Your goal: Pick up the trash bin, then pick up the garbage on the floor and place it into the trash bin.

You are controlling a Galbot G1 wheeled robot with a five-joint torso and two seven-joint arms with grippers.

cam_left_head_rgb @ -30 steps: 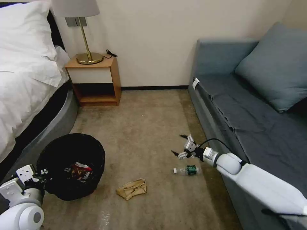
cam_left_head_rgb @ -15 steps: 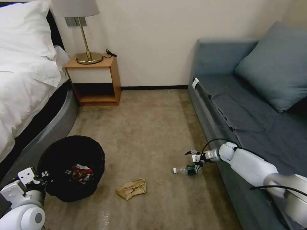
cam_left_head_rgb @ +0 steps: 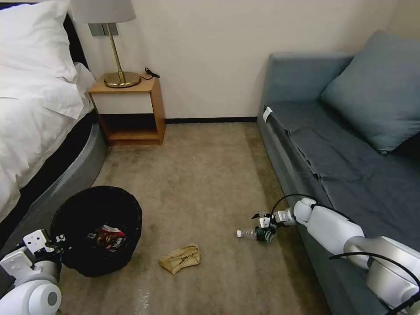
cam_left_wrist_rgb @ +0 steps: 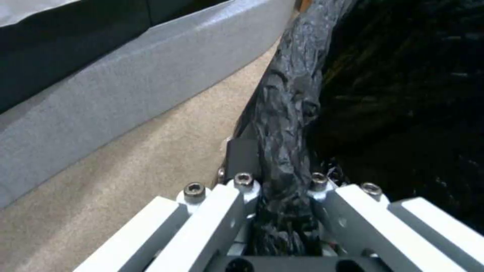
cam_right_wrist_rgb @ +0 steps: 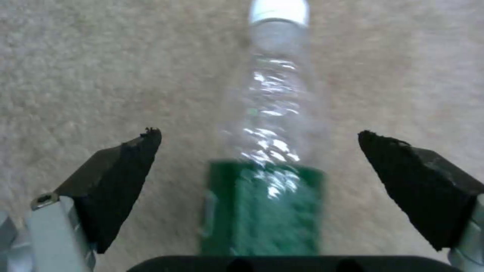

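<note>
Low at the left edge of the head view, left gripper (cam_left_head_rgb: 56, 240) clamped on the near rim of the trash bin (cam_left_head_rgb: 97, 230) — round, black, lined with a crinkly plastic bag, standing on the tan short-pile carpet (cam_left_head_rgb: 197, 175) just beside the grey bed base (cam_left_head_rgb: 74, 175). Seen from the left wrist, white fingers (cam_left_wrist_rgb: 222, 211) pinching a bunched fold of that glossy, wrinkled liner between them; bin interior dark, hard to read there. Down inside the bin from the head camera, a red snack wrapper (cam_left_head_rgb: 109, 234), partly sunk among the black folds. Further right, lying flat on the carpet, a crumpled tan paper bag (cam_left_head_rgb: 180, 259), creased and lumpy. Right again, the small clear bottle (cam_left_head_rgb: 256, 233) on its side, white cap pointing toward the bin, green label (cam_right_wrist_rgb: 262, 211) around its far half. Straddling that label end, right gripper (cam_left_head_rgb: 267, 221) spread wide — dark, wedge-shaped rubber pads (cam_right_wrist_rgb: 121, 177) on either side of the bottle, apart from it, in the right wrist view. Bottle base cut off there by the gripper body. Right arm stretched along the front of the grey-blue fabric sofa (cam_left_head_rgb: 350, 144).
</note>
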